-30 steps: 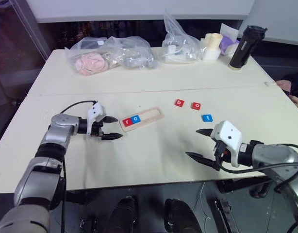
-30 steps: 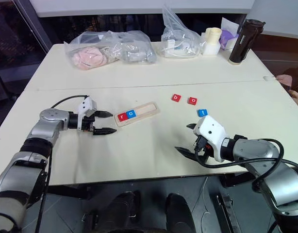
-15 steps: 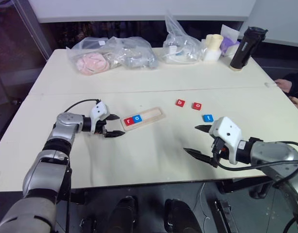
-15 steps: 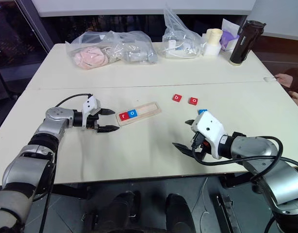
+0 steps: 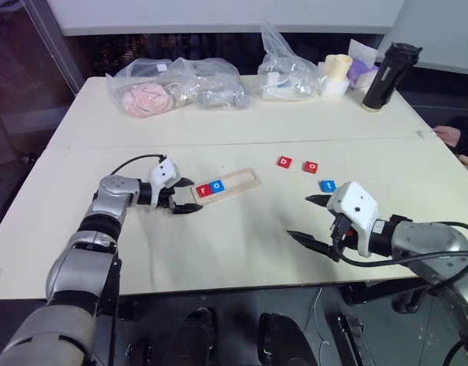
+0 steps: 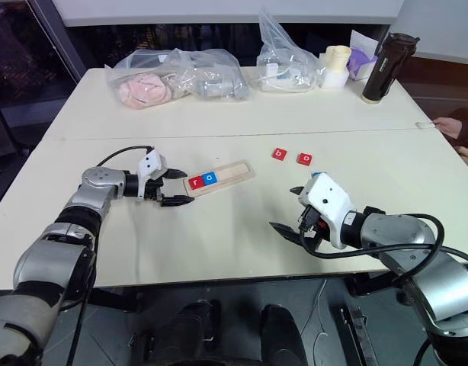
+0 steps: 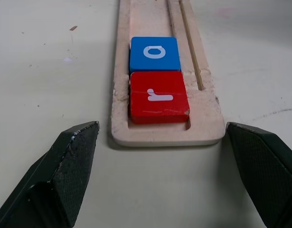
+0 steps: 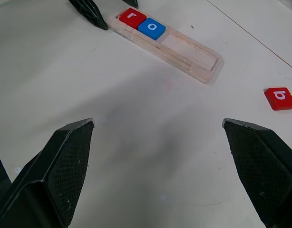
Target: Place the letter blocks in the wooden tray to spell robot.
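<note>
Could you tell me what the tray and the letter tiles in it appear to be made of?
The wooden tray: pale unfinished wood, judging by its rough, chipped end. The red r tile and blue o tile: smooth painted surfaces with white letters; wood or plastic underneath, I cannot tell.

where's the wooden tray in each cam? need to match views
Left eye view: wooden tray left of centre, just past the left gripper.
Right eye view: left of centre.
Left wrist view: top centre, ahead of the gripper.
Right wrist view: upper centre.
Shared landmark: red r tile at the tray's end.
</note>
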`<state>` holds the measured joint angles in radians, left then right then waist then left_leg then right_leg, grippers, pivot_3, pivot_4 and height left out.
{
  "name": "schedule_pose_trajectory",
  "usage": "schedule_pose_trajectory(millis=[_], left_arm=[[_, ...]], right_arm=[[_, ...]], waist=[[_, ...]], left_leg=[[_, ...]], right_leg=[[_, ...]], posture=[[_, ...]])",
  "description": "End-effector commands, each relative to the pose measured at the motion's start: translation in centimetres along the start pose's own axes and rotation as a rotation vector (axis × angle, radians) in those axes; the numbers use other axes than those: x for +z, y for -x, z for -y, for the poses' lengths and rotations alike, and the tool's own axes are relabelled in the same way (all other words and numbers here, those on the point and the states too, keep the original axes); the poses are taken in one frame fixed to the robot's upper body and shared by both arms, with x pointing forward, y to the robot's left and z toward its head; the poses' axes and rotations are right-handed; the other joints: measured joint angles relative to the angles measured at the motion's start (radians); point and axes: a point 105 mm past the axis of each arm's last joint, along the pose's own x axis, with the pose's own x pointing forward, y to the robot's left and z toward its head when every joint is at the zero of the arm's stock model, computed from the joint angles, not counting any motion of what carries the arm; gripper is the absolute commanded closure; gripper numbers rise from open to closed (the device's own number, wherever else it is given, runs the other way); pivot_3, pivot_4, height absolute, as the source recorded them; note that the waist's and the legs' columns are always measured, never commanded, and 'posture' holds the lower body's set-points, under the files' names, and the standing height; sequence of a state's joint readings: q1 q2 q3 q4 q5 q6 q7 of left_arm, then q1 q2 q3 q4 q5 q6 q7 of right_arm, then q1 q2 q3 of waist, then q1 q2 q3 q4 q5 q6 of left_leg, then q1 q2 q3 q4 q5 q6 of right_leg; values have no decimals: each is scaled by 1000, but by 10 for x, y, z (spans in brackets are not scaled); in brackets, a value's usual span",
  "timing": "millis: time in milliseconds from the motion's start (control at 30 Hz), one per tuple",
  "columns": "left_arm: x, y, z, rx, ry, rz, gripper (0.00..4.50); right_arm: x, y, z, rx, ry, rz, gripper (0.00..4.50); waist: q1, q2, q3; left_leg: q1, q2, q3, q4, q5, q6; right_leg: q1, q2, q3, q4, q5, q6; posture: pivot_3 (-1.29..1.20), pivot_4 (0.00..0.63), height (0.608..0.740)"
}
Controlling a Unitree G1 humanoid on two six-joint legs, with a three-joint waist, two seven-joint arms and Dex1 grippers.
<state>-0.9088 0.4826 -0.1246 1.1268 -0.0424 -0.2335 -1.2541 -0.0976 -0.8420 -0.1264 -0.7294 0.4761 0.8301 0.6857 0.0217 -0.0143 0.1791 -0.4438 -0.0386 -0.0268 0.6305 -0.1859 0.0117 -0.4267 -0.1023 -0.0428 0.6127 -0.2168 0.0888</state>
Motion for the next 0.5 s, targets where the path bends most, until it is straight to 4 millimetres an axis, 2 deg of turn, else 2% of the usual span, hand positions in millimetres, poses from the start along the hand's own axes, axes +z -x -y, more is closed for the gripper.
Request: schedule_pose_trajectory(millis=[33,467,500], left_arm=[[6,-6,-1,4,-22,11,0],[2,-17,3,-1,-8,-8,0],[2,-17,3,-2,-8,-8,264]], right_arm=[[10,3,-2,-14,42,26,38],[8,5,1,-40,45,18,38],[8,4,1,-41,45,18,8]], waist=[[8,0,0],[20,0,0],[20,0,0]], left_leg=[[0,0,0,0,0,0],[0,0,0,1,0,0],[0,0,0,2,0,0]], right_leg=[[0,0,0,0,0,0],[1,0,0,0,1,0],[1,0,0,0,1,0]], posture=[[0,150,725],[0,150,725],[0,150,725]])
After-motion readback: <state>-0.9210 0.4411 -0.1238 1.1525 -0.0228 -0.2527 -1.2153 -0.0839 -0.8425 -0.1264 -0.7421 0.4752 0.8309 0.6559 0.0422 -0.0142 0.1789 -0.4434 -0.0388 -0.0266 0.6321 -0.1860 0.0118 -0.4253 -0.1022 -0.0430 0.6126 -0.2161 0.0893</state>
